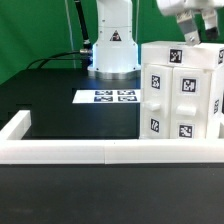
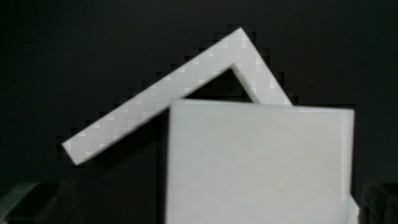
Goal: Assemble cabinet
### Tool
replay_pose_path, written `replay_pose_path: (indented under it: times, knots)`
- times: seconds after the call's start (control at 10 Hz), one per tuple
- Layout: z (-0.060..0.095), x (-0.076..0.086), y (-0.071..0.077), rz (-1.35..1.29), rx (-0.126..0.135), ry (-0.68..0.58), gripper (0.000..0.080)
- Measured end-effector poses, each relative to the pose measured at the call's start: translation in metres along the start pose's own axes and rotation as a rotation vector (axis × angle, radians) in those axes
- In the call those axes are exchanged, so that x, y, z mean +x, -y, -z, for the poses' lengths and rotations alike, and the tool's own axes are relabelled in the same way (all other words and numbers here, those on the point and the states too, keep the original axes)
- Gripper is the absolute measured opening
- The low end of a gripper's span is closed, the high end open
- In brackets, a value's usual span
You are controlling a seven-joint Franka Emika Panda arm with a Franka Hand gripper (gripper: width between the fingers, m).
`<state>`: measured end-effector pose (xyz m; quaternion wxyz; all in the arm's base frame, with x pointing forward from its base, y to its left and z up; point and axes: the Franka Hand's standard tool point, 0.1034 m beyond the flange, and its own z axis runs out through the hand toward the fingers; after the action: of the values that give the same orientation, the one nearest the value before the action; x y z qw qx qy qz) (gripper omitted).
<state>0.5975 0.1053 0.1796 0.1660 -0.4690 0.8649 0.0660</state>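
I see black bench [image 1: 70, 118], low white border wall [image 1: 110, 152] across lower frame. Cabinet [image 1: 180, 92], tagged white block, at right. Marker board [image 1: 107, 97] at centre. End effector [image 1: 192, 32] upper right above cabinet; gripper open, holding nothing.

Table: black flat tabletop [image 1: 60, 115].
Far centre: thin flat white marker board [image 1: 107, 97].
Right: white plastic tagged cabinet block [image 1: 180, 95].
Near edge: long low white border wall [image 1: 110, 151].
Far: white robot base [image 1: 113, 50].
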Motion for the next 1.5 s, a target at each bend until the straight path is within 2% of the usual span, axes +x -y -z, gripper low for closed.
replay_pose_path:
  times: [0.2, 0.4, 1.5]
  knots:
    - [0.012, -0.014, 0.004, 0.014, 0.018, 0.023, 0.0797]
    - [0.014, -0.022, 0.009, 0.031, 0.033, 0.032, 0.0797]
    - [0.012, -0.021, 0.008, 0.050, 0.030, 0.029, 0.0797]
